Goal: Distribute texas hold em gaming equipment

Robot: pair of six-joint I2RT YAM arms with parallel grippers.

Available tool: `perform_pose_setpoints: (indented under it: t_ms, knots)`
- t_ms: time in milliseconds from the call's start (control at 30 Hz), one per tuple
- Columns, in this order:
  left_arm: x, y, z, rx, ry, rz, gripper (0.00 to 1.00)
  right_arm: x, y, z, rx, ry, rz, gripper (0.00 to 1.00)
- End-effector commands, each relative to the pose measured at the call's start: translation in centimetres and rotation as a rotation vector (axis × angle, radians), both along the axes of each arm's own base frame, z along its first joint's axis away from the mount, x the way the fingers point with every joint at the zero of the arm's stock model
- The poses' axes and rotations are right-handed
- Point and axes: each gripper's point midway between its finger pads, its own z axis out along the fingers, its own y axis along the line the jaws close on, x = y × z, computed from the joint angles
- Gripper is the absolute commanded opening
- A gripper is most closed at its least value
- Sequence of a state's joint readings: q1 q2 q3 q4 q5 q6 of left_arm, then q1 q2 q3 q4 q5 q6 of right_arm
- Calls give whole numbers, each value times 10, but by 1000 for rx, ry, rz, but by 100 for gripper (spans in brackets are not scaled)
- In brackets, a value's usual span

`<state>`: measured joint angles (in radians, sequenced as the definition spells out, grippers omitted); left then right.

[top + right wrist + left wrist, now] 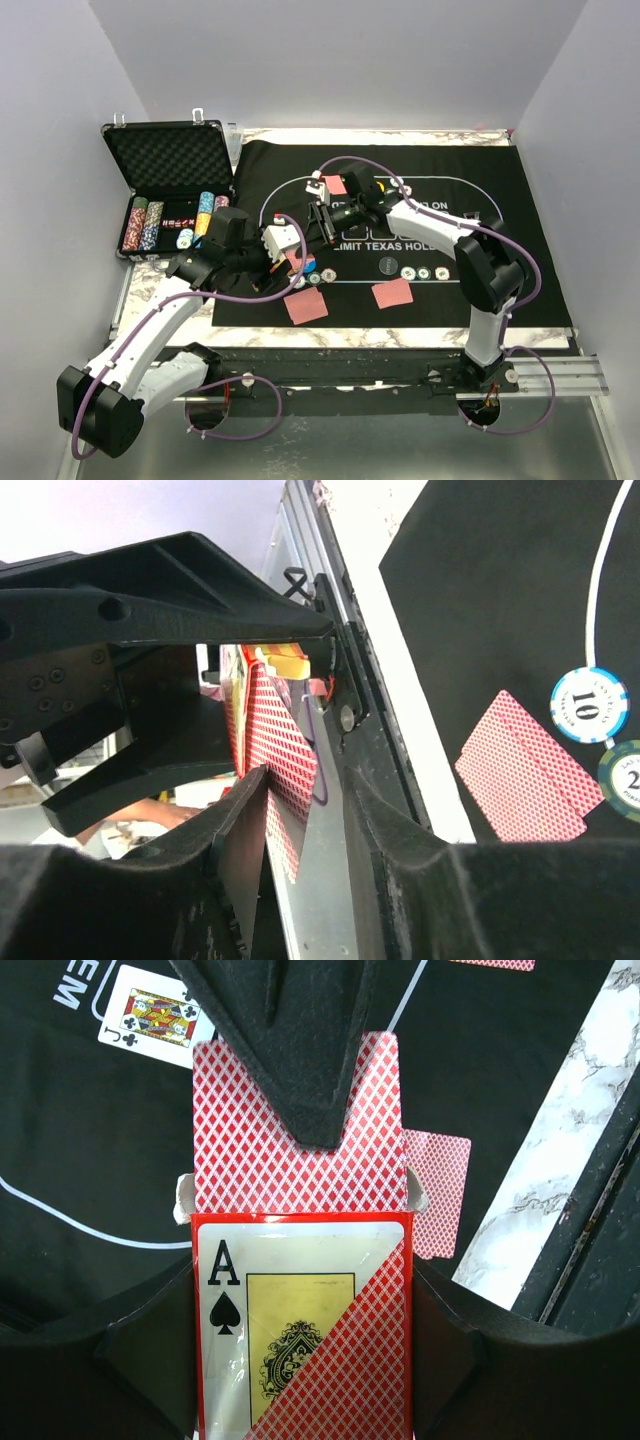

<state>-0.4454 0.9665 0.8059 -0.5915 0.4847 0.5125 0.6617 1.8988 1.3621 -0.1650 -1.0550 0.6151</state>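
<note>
My left gripper [296,262] is shut on the red-orange card box [300,1330], printed with an ace of spades, and holds it above the mat. Red-backed playing cards [290,1160] stick out of the box's open end. My right gripper [322,222] reaches in from the far side. In the right wrist view its jaws [305,780] stand open around the edge of a red-backed card [280,750], which touches only the left finger. One right finger [300,1050] lies over the cards. Three poker chips [424,274] sit in a row on the mat.
Red-backed cards lie on the black felt mat [520,200] at front left [306,306], front middle [392,293] and far [336,184]. A face-up jack of clubs [155,1020] lies beside the box. The open black case [170,205] with chip rows stands at left.
</note>
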Motion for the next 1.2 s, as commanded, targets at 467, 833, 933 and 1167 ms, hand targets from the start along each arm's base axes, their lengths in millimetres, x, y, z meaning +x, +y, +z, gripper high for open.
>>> perform_pose_setpoints:
  t_ms: [467, 833, 933, 1167]
  knots:
    - [9, -1, 10, -27, -32, 19, 0, 24, -43, 18, 19, -19, -49, 7]
    - [16, 7, 14, -65, 1, 75, 0, 105, -112, 1, -253, -453, -141, 1]
    - [19, 9, 16, -77, 12, 95, 0, 144, -134, -18, -444, -678, -143, 1]
    - [25, 13, 20, -97, 33, 136, 0, 200, -163, -42, -725, -1061, -56, 1]
